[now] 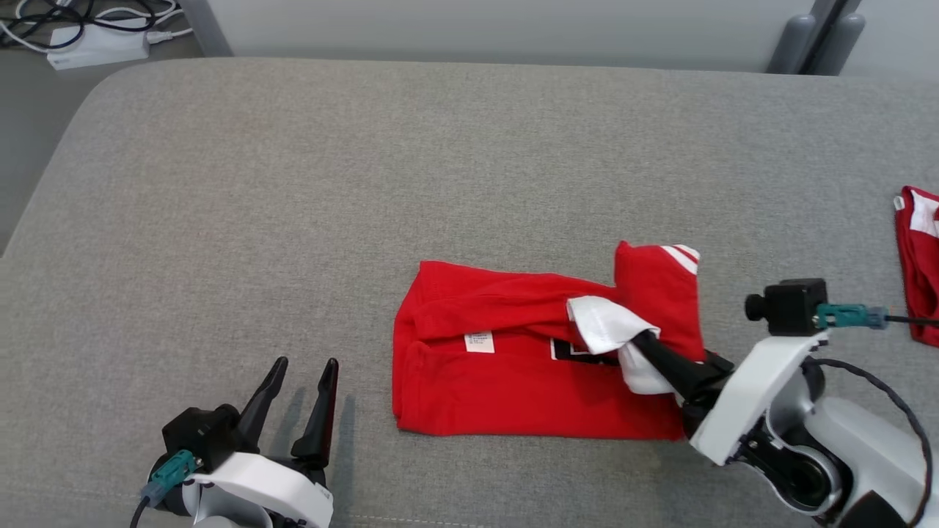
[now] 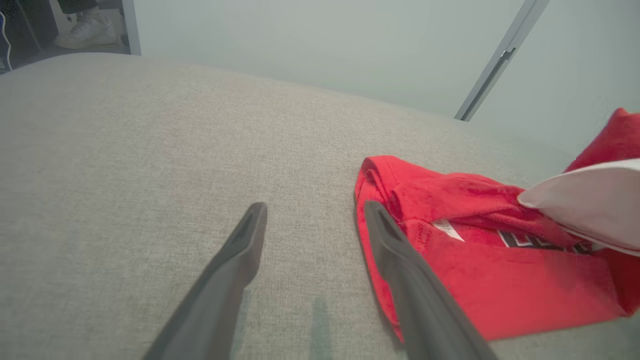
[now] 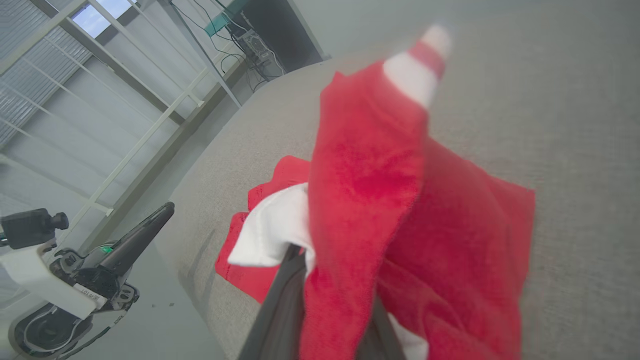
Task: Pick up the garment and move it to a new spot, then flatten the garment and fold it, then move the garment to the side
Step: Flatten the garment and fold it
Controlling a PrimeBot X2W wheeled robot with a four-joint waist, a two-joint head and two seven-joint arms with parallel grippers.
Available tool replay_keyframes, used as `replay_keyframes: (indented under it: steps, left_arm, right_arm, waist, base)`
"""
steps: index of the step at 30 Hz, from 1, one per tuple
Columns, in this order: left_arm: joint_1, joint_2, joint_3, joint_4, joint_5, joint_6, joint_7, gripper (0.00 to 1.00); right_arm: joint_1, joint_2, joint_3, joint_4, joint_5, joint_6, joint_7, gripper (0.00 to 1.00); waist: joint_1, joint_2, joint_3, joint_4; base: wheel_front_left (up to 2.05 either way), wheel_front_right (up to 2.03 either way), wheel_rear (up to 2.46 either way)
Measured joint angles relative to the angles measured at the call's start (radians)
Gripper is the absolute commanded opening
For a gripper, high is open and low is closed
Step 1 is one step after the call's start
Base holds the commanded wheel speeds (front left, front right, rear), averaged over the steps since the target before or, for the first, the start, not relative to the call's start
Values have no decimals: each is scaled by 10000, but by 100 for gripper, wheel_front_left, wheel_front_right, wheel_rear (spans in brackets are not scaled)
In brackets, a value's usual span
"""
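Right pincer point(image 1: 647, 339) pinches rumpled red garment point(image 1: 506, 381) (soft knit, white-lined).

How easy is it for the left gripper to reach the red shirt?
Probably yes. The left gripper is open and sits just beside the shirt, with bare grey cushion between them. The right gripper pinches the shirt's other side, so it isn't in the way.
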Motion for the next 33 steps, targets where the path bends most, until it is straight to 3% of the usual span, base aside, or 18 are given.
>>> replay_keyframes:
  steps: [13,22,23,24,28,33]
  left_arm:
    - [-290,-161,-443,102,-86,0,0,100]
    - [-418,-311,-635,121,-119,0,0,100]
    - [-418,-313,-639,132,-148,0,0,100]
    - [-419,-311,-639,142,-190,0,0,100]
    - [-426,-293,-623,167,-276,0,0,100]
    - [-443,-244,-535,134,-274,0,0,100]
  right_arm:
    - [-1407,1912,715,1916,-336,-2,324,0]
    - [-1992,2433,1250,2606,-405,-2,226,0]
    - [-1991,2474,1260,2640,-334,-2,203,41]
    - [-1991,2504,1264,2638,-240,-2,165,97]
    - [-2005,2564,1271,2420,167,-2,-151,100]
    - [-2193,2033,1202,1918,355,-2,-675,100]
  waist:
    - [0,0,535,1301]
    - [0,0,859,1825]
    - [0,0,874,1828]
    - [0,0,887,1822]
    - [0,0,918,1707]
    - [0,0,877,1358]
  base:
    - [0,0,0]
    - [0,0,0]
    - [0,0,0]
    - [0,0,0]
    - [0,0,0]
    - [0,0,0]
